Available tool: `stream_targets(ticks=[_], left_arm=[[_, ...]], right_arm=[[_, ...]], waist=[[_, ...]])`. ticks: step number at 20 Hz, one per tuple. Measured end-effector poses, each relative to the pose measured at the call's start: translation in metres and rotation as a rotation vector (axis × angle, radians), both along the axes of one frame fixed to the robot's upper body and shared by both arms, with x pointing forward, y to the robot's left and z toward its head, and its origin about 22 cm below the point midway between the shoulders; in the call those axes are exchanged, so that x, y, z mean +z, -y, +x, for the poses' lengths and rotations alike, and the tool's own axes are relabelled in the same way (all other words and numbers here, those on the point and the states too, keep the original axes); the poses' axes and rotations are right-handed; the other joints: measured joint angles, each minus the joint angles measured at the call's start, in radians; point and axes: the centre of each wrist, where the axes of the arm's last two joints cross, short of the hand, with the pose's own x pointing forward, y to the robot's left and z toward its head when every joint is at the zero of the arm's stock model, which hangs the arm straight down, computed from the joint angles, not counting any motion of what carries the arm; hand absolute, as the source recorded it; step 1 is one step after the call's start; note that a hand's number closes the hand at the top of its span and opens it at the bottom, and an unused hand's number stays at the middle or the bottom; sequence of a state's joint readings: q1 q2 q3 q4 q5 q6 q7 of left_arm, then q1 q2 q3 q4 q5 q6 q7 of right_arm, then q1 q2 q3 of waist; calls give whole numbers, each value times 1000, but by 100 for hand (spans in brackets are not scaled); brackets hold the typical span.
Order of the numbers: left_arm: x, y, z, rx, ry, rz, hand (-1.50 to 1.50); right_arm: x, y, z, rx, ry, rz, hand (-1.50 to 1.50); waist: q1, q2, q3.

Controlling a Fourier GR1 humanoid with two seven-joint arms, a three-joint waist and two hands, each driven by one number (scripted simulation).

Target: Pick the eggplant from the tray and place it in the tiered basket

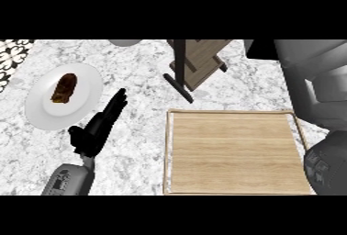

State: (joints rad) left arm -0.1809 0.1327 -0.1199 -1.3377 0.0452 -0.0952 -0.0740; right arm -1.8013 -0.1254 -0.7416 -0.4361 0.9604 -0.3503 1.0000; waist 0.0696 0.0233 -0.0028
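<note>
Eggplant shows nowhere that I can see: the wooden tray (234, 151) at the counter's near right edge lies bare, and the basket (196, 62) stands by the far edge, its shelves mostly out of sight. My right hand is out of view; only that grey arm (318, 114) shows along the counter's right edge, so whether it holds anything I cannot tell. A carried eggplant could catch the basket's dark frame. My left hand (98, 126) rests on the counter's left side, fingers straight, holding nothing, pointing forward past a white plate (41, 114) with a brown piece of food (65, 88).
</note>
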Motion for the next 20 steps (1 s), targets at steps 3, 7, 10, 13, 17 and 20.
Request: stream_targets(ticks=[3,7,10,13,17,20], left_arm=[[-2,0,-1,8,-6,0,0],[-6,-9,-6,29,-12,3,0],[-8,-10,-6,46,-18,0,0],[-8,-10,-10,59,-24,3,0],[-15,-18,-19,88,-36,1,0],[-17,-26,-24,112,-46,-6,0]], right_arm=[[1,5,1,-78,56,-4,-150],[12,19,0,-232,152,-97,-150],[19,35,0,-344,224,-173,-150],[30,54,-4,-441,302,-211,-150],[47,76,-15,-529,404,-188,-150],[57,92,-26,-573,457,-154,-150]], waist=[[-8,-3,0],[-24,-9,-1],[-46,-16,-1],[-63,-26,1],[-87,-38,2],[-109,-49,4]])
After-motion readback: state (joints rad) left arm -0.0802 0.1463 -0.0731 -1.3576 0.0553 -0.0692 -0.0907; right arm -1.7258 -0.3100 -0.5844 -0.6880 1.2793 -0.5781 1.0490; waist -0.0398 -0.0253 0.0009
